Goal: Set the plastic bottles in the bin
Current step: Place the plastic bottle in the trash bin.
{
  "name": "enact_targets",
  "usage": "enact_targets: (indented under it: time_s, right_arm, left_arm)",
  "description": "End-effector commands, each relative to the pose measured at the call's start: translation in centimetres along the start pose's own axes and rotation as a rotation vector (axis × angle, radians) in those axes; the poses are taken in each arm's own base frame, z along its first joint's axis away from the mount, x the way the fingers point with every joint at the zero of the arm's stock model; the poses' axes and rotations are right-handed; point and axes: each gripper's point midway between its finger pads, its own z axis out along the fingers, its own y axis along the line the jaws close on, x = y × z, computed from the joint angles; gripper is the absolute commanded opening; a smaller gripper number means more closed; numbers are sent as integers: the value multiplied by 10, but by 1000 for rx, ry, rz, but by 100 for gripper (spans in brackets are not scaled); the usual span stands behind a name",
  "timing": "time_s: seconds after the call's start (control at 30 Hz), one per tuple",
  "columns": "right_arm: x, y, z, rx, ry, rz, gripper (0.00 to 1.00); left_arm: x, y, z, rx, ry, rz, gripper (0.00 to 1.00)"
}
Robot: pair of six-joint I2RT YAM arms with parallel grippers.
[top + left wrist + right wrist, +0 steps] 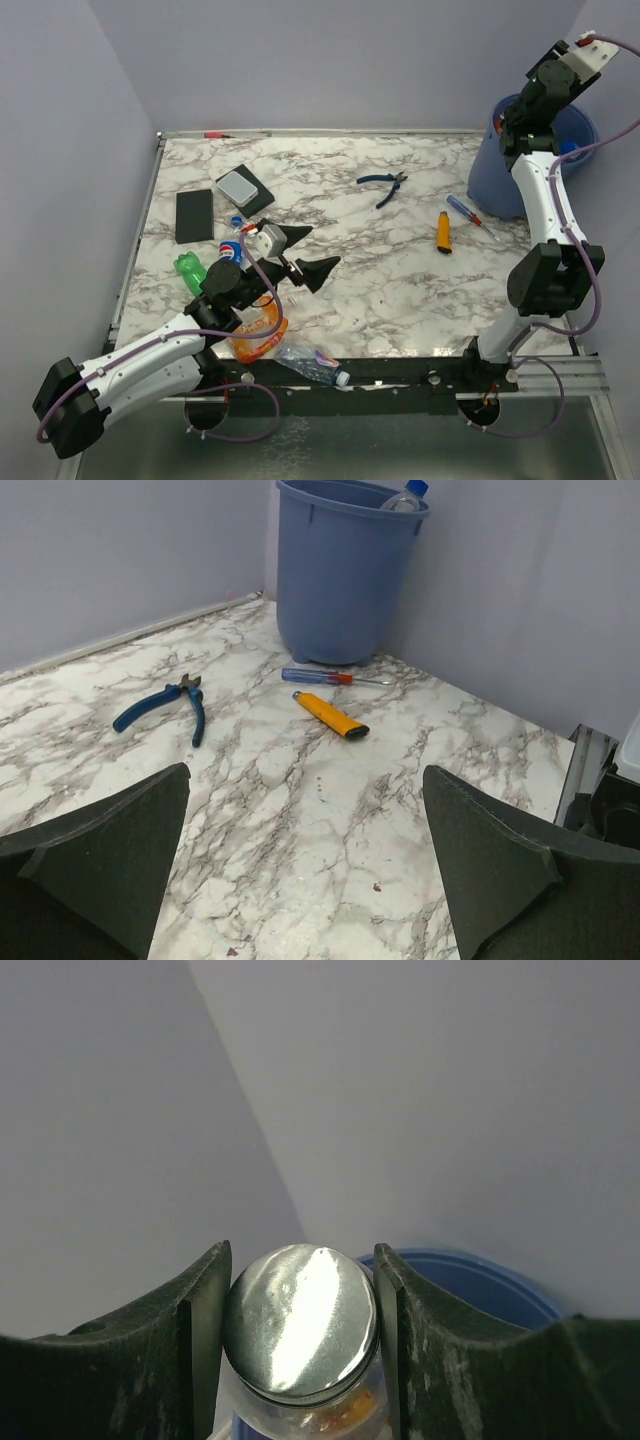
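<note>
Marbled worktop (400, 270), far right corner: a bottle (300, 1320) was held pinched by the right fingers (200, 1340) over the bin (470, 1270); left fingers (100, 860) were spread, empty.

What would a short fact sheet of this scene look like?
Left gripper: open, empty, over the marble-patterned table
Right gripper: shut on a see-through plastic bottle, above the round blue plastic bin
Inside bin: one blue-capped clear bottle showing
Bottles on table: green bottle, blue-labelled bottle, orange-tinted bottle, clear bottle by the near edge
Tools on table: blue-handled pliers, blue-and-red screwdriver, yellow cutter
</note>
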Motion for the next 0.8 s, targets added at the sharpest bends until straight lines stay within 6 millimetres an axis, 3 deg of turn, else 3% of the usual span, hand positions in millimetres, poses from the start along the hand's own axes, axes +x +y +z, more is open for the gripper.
enact_targets:
  time_s: [0.0,0.13,0.33,0.57,0.63,0.77]
  right_arm:
    - [26,-9,7,26,31,-62,1]
    - [76,-14,13,14,112,-162,0]
    - [141,-38,20,39,271,-232,1]
    - [182,-49,20,9,393,-254,0]
    - [193,-53,18,0,440,-260,12]
    - [200,-57,16,-19,477,-249,52]
  left_arm:
    - [-15,-2,4,-4,-24,-6,99]
    - [-16,-3,3,2,-23,-6,99]
    - [-14,-2,3,-6,-15,0,99]
    - [-9,-3,5,2,2,-3,99]
    - [-9,-2,5,2,4,-3,99]
    - [-7,-3,6,5,11,-5,99]
